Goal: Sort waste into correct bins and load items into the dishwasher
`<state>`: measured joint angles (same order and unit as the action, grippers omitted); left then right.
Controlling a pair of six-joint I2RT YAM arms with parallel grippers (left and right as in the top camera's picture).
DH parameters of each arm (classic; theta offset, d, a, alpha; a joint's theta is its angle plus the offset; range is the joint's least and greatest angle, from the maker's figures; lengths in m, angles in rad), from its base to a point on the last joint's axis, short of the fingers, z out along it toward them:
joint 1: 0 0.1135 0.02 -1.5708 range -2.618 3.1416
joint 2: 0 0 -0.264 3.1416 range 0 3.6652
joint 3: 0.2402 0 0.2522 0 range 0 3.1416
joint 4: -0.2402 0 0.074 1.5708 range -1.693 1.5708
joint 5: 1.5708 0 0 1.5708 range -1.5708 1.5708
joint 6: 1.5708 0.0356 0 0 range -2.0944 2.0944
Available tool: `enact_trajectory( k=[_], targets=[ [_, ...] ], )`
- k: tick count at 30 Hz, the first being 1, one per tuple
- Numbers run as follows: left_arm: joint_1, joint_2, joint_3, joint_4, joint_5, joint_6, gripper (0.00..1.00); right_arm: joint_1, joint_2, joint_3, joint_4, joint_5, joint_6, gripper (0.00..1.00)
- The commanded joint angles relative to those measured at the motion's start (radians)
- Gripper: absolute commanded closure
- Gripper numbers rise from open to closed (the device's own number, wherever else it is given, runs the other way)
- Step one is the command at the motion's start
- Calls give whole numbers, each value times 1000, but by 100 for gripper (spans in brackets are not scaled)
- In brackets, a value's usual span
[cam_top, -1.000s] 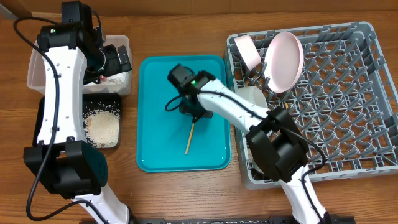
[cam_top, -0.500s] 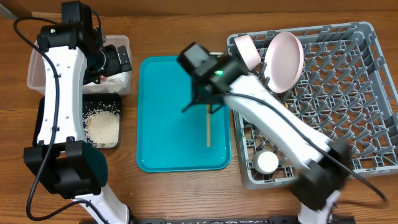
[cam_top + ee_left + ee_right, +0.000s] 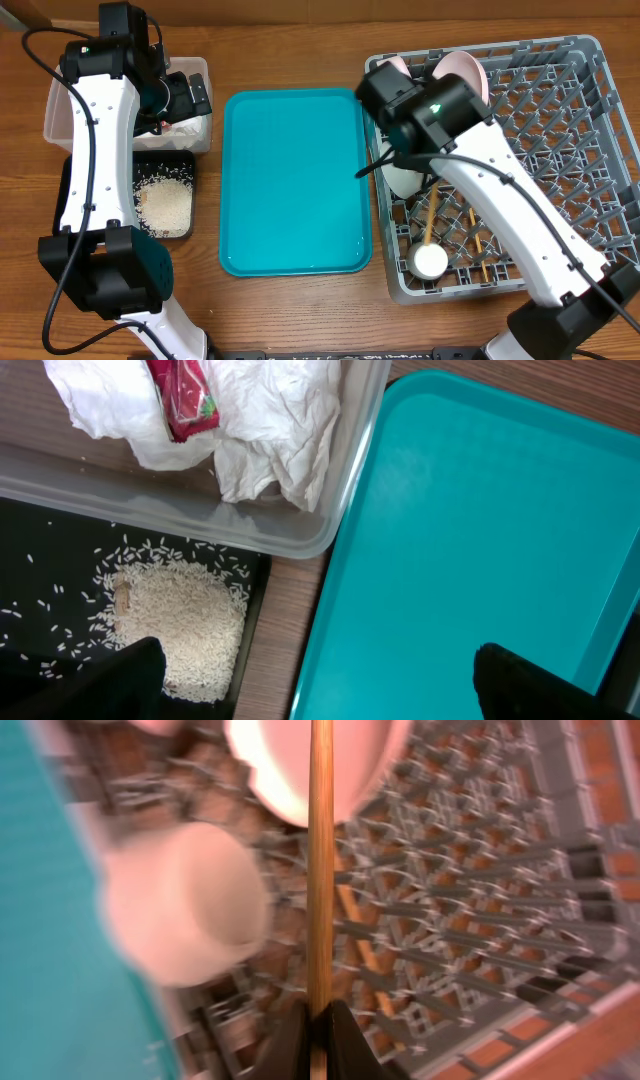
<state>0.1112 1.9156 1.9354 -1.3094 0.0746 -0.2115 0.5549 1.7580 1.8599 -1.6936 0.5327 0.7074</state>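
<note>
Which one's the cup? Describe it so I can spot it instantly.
Find the large grey pegged plastic dish rack on the right. In its near corner beside the teal tray sits the small round white cup, smaller than the pale bowl behind it.

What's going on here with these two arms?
The right gripper is shut on a thin wooden chopstick, holding it over the grey plastic dish rack, where a round pink plate stands. The left gripper hangs open above the clear plastic tub of crumpled paper and the black tray of rice.
</note>
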Motion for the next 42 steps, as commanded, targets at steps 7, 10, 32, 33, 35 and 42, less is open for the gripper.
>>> enact_trajectory(
  k=[7, 10, 32, 33, 35, 42],
  targets=[
    [-1, 1, 21, 2, 3, -6, 0, -120, 4, -167, 29, 41, -114, 96],
    [-1, 1, 21, 2, 3, -6, 0, -139, 4, -183, 38, 43, -114, 74],
    [-1, 1, 21, 2, 3, -6, 0, -190, -320, 8, 113, -188, -265, 51],
    [-1, 1, 21, 2, 3, -5, 0, -190, -351, 18, 116, -208, -267, 46],
    [-1, 1, 21, 2, 3, -6, 0, -190, -414, 29, 118, -233, -266, 17],
    [-1, 1, 21, 2, 3, -6, 0, -190, -594, 30, 116, -311, -267, 0]
  ],
)
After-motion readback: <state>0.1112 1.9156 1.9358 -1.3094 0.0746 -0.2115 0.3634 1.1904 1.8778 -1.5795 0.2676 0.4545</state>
